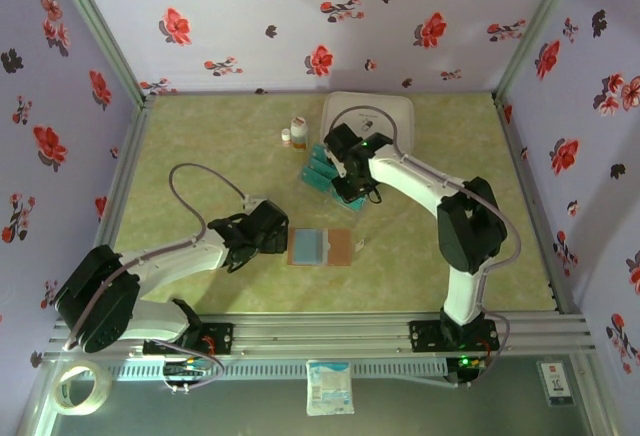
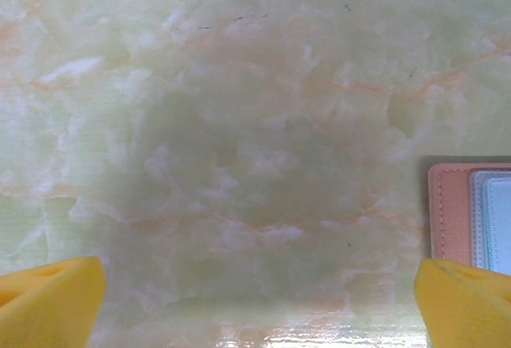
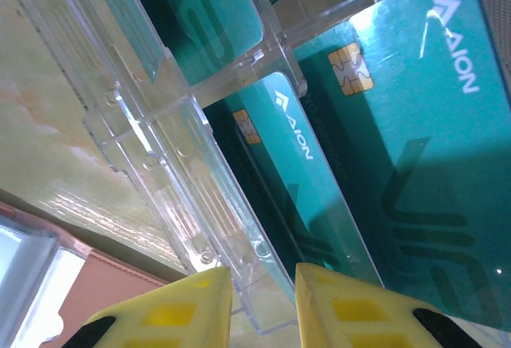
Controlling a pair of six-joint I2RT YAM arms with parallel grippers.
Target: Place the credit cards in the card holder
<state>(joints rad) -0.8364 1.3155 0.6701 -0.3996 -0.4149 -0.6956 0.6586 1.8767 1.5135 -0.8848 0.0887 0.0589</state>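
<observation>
Credit cards (image 3: 415, 148) are glossy teal with gold chips and pale lettering

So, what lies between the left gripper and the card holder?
Nothing but bare tabletop separates the left gripper from the card holder, as the left wrist view shows.

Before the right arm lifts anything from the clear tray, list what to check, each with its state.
1. Position: right gripper down at the clear tray: ok.
2. Grip: jaws on one credit card alone: cannot tell; a tray wall also sits between the fingers.
3. Target: card holder lying open: ok.
4. Other arm: left gripper open and empty: ok.
5. Steadying: left gripper touching the card holder: cannot tell.
</observation>
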